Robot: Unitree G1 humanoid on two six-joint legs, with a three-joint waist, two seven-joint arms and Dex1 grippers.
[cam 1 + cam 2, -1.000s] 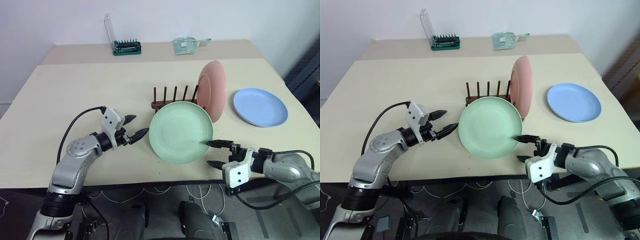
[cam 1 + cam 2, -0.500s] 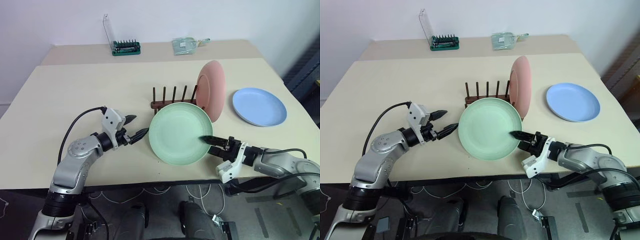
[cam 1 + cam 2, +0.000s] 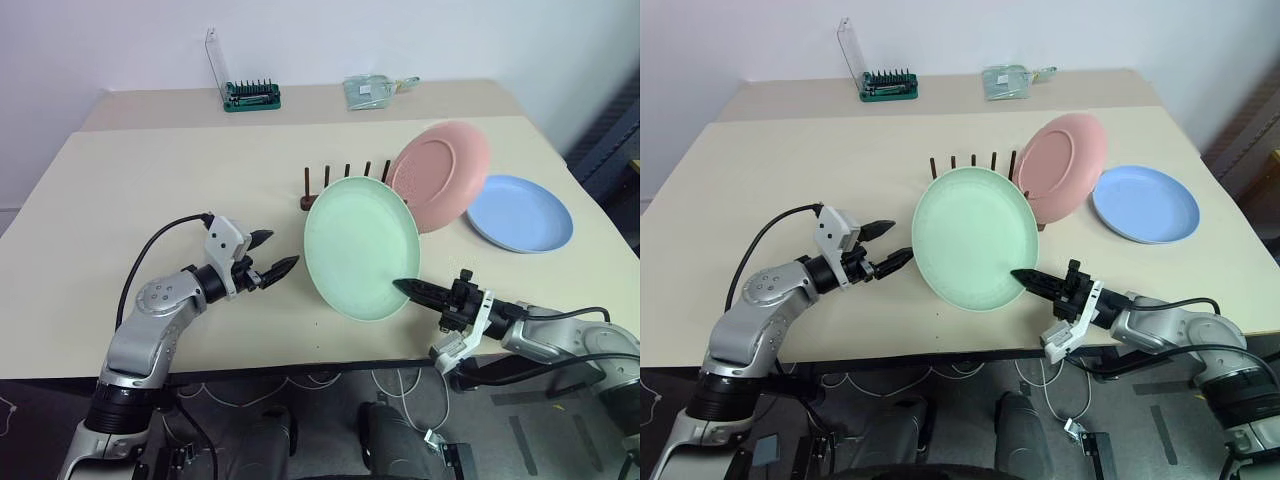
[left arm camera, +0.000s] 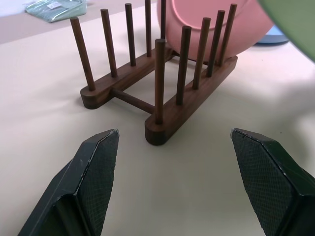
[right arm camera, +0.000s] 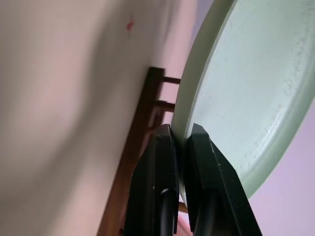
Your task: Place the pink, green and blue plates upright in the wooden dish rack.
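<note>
A beige table [image 3: 150, 180] carries the wooden dish rack [image 4: 162, 98], blue plate [image 3: 520, 212] and green-based tool holder [image 3: 251, 95].

Left end effector [image 3: 270, 254] level, pointing forward-right, fingers spread wide, gripping nothing. Right end effector [image 3: 1021, 277] level, pointing forward-left, fingers [image 5: 156, 162] clamped together, wrist rolled.

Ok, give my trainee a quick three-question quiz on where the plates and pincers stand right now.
1. True or false: the right pincer is shut on the rim of the round pale green plate.
2. Which plate lies flat on the beige table? A) pink B) blue C) green
3. Fill in: the left pincer is ____ and holds nothing.

Key:
1. True.
2. B: the round light blue plate; the round pink plate leans in the dark brown wooden dish rack.
3. Open.
</note>
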